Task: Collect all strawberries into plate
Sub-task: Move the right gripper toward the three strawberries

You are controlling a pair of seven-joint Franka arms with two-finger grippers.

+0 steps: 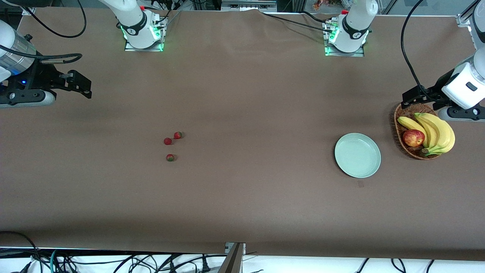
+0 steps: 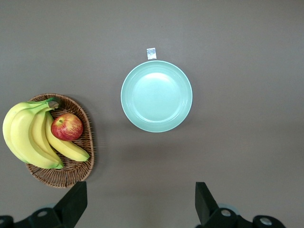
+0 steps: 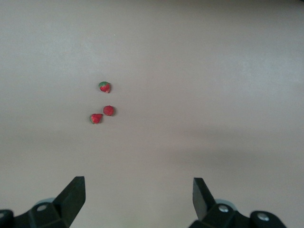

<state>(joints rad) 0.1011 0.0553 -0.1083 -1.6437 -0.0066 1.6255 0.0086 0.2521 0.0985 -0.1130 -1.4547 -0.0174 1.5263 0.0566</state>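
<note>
Three small red strawberries (image 1: 177, 135) (image 1: 168, 141) (image 1: 170, 157) lie close together on the brown table toward the right arm's end. They also show in the right wrist view (image 3: 105, 87) (image 3: 109, 110) (image 3: 96, 118). The pale mint-green plate (image 1: 357, 155) sits empty toward the left arm's end and shows in the left wrist view (image 2: 156, 96). My right gripper (image 1: 80, 84) (image 3: 137, 183) is open and empty, high over the table's right-arm end, well apart from the berries. My left gripper (image 1: 411, 98) (image 2: 140, 190) is open and empty, high up by the basket.
A brown wicker basket (image 1: 395, 127) (image 2: 71, 173) stands beside the plate at the left arm's end and holds bananas (image 1: 435, 131) and a red apple (image 1: 413, 137). A small bit of tape (image 2: 151, 53) lies by the plate's rim.
</note>
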